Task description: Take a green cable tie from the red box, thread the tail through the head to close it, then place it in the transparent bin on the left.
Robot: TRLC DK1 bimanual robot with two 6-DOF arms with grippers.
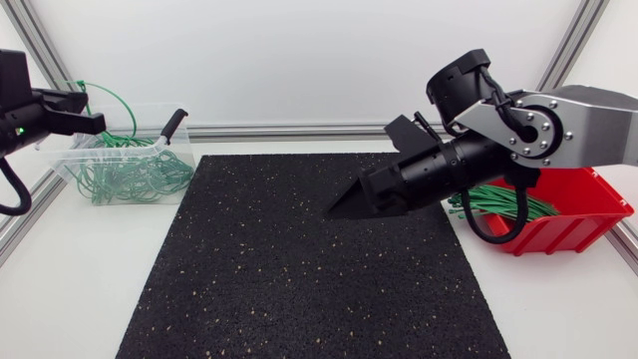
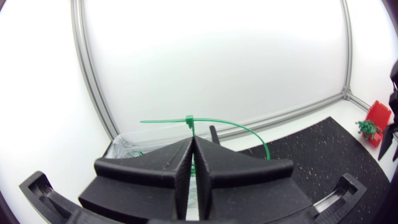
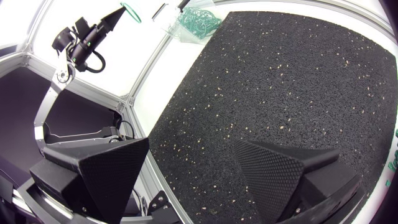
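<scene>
My left gripper (image 1: 98, 124) hangs above the transparent bin (image 1: 75, 160) at the far left, shut on a green cable tie (image 1: 118, 105) closed into a loop. In the left wrist view the loop (image 2: 252, 132) arcs ahead of the closed fingertips (image 2: 186, 155), its head (image 2: 189, 119) upright above them. The bin holds several green ties (image 1: 135, 175). My right gripper (image 1: 358, 170) is over the black mat's right part, open and empty, its fingers (image 3: 115, 168) wide apart. The red box (image 1: 588, 214) with green ties (image 1: 498, 206) sits behind it at the right.
The black speckled mat (image 1: 299, 279) covers the table's middle. An aluminium frame rail (image 1: 299, 130) runs along the back edge. A black handle-like piece (image 1: 174, 125) sticks up from the bin.
</scene>
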